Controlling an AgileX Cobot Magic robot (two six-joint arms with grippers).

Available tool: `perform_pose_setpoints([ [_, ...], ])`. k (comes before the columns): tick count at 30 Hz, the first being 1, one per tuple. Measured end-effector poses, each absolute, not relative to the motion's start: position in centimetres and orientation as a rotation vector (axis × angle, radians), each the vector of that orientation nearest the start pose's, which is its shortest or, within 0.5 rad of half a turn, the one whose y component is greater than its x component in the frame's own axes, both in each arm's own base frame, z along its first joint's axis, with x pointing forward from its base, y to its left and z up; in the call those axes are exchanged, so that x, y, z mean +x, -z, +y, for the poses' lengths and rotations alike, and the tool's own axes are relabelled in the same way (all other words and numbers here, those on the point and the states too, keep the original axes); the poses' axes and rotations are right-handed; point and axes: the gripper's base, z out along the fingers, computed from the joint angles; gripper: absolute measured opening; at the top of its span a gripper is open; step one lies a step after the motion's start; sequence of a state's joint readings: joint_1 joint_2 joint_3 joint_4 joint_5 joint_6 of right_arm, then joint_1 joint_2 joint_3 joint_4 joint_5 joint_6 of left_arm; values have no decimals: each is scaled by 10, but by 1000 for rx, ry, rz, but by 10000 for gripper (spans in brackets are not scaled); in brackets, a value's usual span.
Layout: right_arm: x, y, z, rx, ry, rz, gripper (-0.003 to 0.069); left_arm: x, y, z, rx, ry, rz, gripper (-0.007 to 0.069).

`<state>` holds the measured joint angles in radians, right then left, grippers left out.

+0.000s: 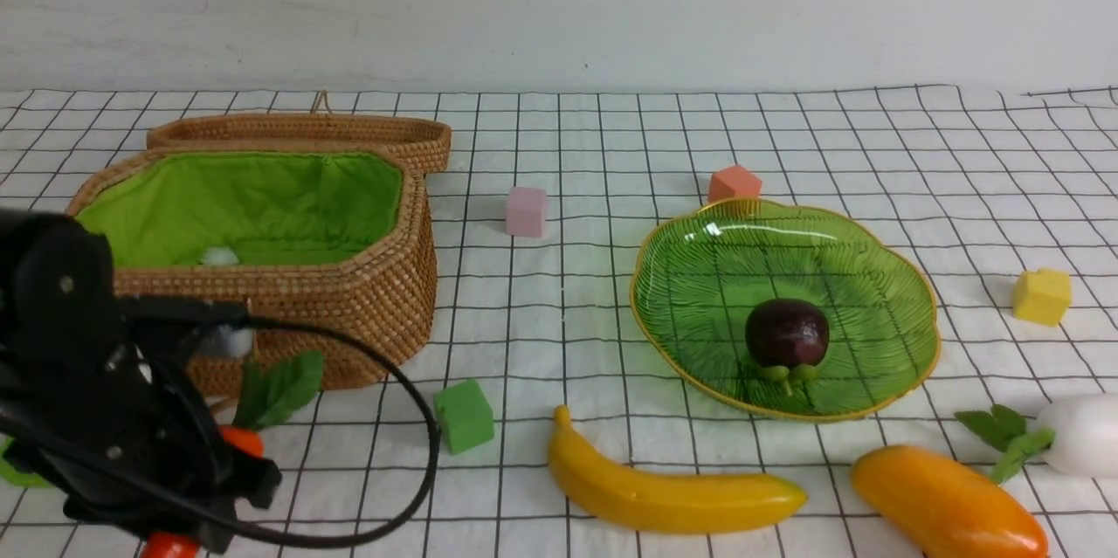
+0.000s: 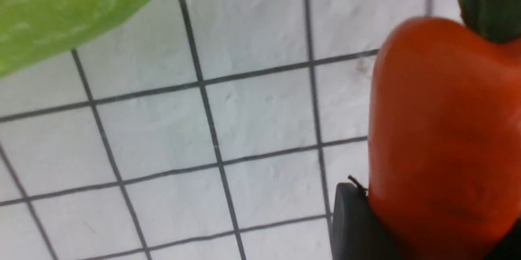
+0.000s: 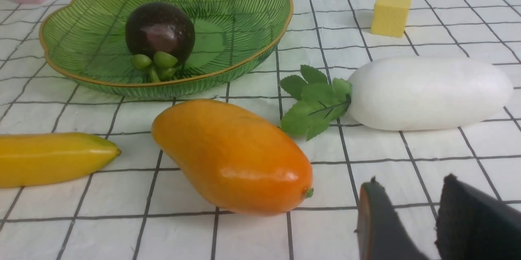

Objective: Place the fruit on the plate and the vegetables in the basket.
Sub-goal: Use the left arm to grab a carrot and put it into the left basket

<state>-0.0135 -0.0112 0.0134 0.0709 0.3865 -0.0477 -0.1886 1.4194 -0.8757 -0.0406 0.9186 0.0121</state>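
Clamping left tool (image 2: pixel 434 233) on carrot (image 2: pixel 439 130)

Black left arm (image 1: pixel 79 348), looping black cable (image 1: pixel 428 444), silver screws (image 1: pixel 65 284), dark right claw (image 3: pixel 411 182)

Front view faces forward over the whole bench (image 1: pixel 786 139). Left wrist view crowds the carrot (image 2: pixel 439 138) between its jaws. Right wrist view, low, shares plate (image 3: pixel 236 20) and mango (image 3: pixel 232 158) with front.
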Motion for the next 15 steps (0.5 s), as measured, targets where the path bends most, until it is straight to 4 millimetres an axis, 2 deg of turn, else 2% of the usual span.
perform_pose_setpoints([
  [1, 52, -175, 2, 11, -28, 1871, 243, 243, -235, -50, 282, 78, 2915, 291],
  [2, 52, -175, 2, 11, -28, 1871, 243, 241, -260, -49, 335, 72, 2832, 291],
  [5, 52, -175, 2, 11, -28, 1871, 243, 245, -303, -45, 376, 0, 2625, 291],
  [6, 52, -175, 2, 11, -28, 1871, 243, 250, -322, -42, 337, -30, 2528, 291],
  [7, 52, -175, 2, 11, -28, 1871, 243, 252, -325, -42, 326, -33, 2501, 291],
  [8, 52, -175, 2, 11, -28, 1871, 243, 269, -356, -35, 171, -62, 2322, 291],
  [9, 52, -175, 2, 11, -28, 1871, 243, 281, -368, -33, 85, -61, 2256, 291],
  [11, 52, -175, 2, 11, -28, 1871, 243, 291, -372, -31, 46, -76, 2221, 291],
  [12, 52, -175, 2, 11, -28, 1871, 243, 312, -369, -30, 29, -130, 2199, 291],
  [14, 52, -175, 2, 11, -28, 1871, 243, 334, -359, -31, 56, -198, 2201, 291],
  [15, 52, -175, 2, 11, -28, 1871, 243, 336, -357, -32, 66, -207, 2203, 291],
])
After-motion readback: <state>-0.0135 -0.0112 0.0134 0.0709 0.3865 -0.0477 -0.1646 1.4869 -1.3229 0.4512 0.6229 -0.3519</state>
